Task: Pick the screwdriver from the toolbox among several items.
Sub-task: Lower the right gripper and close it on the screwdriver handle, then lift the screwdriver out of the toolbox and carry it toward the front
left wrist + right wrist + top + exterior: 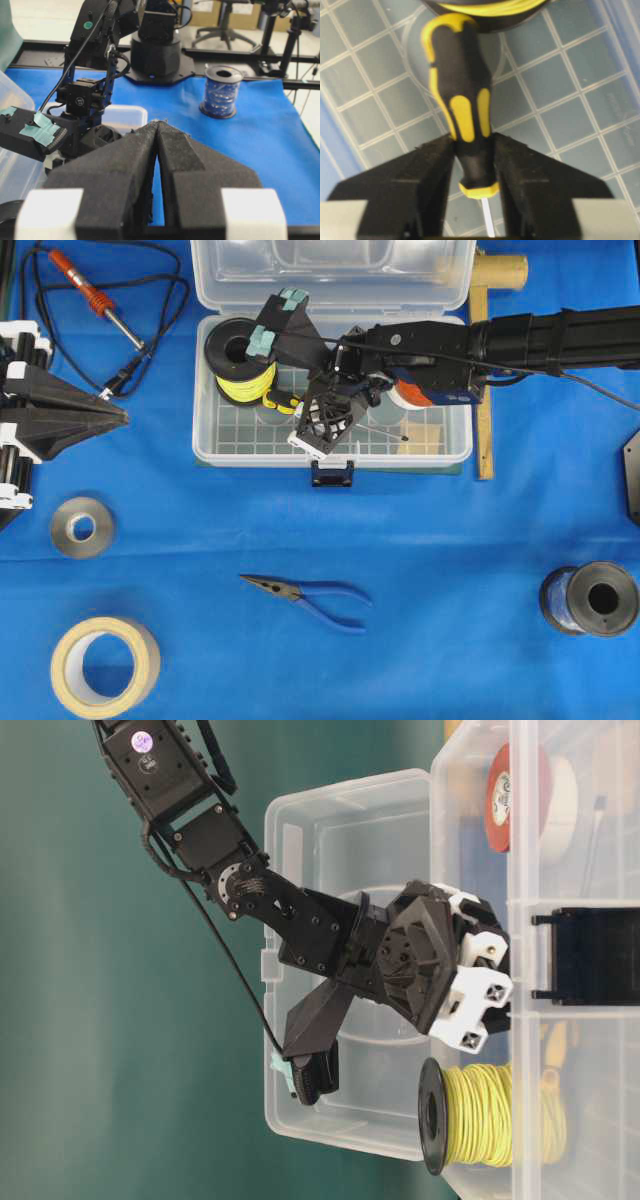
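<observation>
Blue-clothed counter (450, 570): within the toolbox (455, 445), the screwdriver (462, 125) is pinched by the right gripper (475, 165); lifting clear is judged next. Left gripper (159, 150) jaws pressed together.

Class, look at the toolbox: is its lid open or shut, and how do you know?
Open. The toolbox has its clear lid folded back flat behind it, and the right gripper reaches inside, jaws closed on the screwdriver.

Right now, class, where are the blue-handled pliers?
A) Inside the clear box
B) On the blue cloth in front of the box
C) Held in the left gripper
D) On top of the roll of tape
B: the pliers lie on the blue cloth, apart from the clear box.
</observation>
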`<state>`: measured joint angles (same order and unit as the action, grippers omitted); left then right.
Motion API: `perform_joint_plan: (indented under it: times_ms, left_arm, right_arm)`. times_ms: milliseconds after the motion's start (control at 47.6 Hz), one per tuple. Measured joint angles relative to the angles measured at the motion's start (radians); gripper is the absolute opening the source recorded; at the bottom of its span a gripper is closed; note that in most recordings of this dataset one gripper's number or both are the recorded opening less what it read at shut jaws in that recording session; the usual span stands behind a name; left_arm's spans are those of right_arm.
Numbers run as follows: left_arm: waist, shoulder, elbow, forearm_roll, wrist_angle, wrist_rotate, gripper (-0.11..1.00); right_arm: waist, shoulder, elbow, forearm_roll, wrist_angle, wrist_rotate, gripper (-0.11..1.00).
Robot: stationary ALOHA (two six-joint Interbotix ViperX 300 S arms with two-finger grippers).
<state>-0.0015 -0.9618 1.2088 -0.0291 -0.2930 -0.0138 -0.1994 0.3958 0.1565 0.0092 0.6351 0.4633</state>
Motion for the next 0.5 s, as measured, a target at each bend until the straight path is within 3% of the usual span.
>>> perform_joint_plan:
  times_ms: [189,504]
  left_arm:
    - [0.000,-0.003,0.000,0.000,0.000,0.000,0.00]
    - [0.000,-0.003,0.000,-0.002,0.000,-0.002,0.00]
  right_arm:
    - [0.003,-0.025,0.002,0.002,0.052,-0.002,0.25]
    - [0.012,-0.255,0.000,0.003,0.198,0.034,0.26]
